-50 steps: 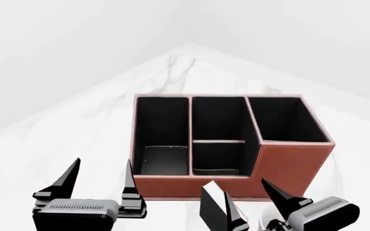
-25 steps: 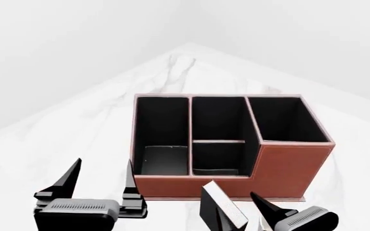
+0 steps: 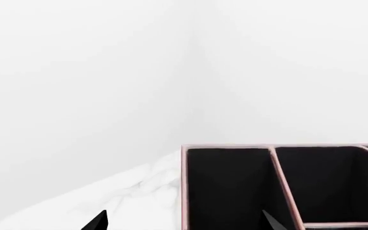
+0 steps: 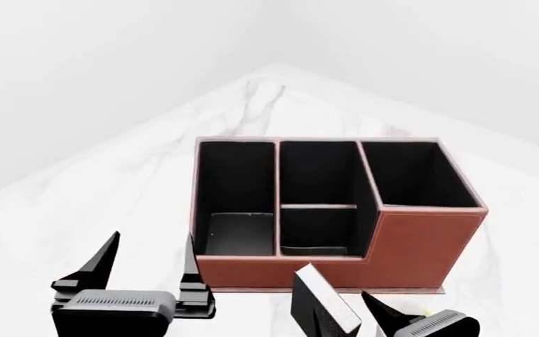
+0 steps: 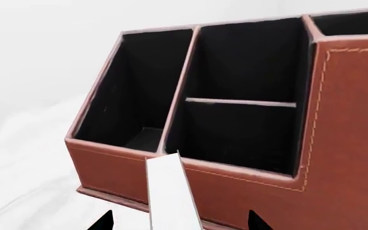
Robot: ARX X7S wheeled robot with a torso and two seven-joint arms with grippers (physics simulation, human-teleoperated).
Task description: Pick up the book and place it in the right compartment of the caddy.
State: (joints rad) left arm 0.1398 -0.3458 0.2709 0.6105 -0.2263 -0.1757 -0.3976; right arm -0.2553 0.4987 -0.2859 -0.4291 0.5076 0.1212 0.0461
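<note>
Head view shows the right hand lower than half a second ago, slipping toward the bottom edge of the picture so that only two dark fingers and part of its grey body remain visible. The book sits just where it was, tilted, white page edges up, in front of the caddy on the white marble table. From the right wrist view the book rises between the two spread fingertips, which stand apart from it on either side; whether they press it I cannot tell. The left hand hovers unchanged, fingers wide apart and holding nothing. The right compartment shows only black lining.
</note>
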